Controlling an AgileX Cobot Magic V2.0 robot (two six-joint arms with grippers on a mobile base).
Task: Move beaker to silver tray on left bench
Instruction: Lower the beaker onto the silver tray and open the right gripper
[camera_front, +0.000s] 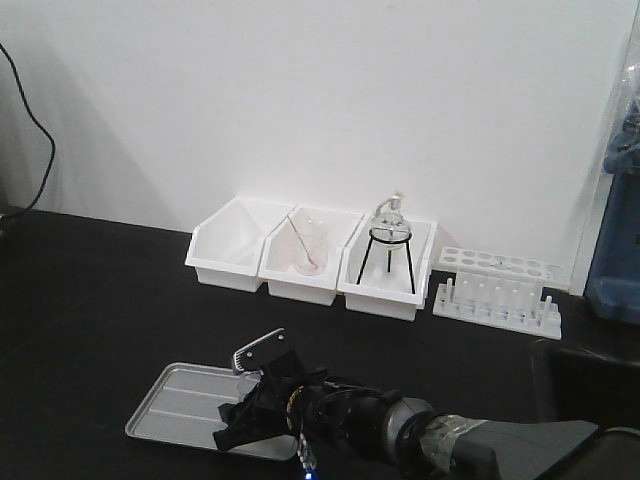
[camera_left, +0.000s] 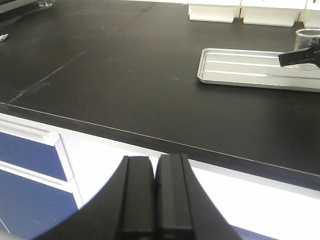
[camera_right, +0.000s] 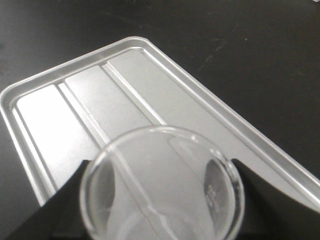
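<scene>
Your black tabletop (camera_front: 90, 300) carries the silver tray (camera_right: 125, 95) near its front edge, with three white bins (camera_front: 310, 255) well behind it against the wall. Your right end effector (camera_front: 262, 400) grips the beaker (camera_right: 162, 187) over the tray's right end. Your left end effector (camera_left: 156, 200) sits pressed closed, holding nothing.

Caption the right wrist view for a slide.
Right end effector holds the clear beaker over the ridged silver tray on the black bench.
</scene>
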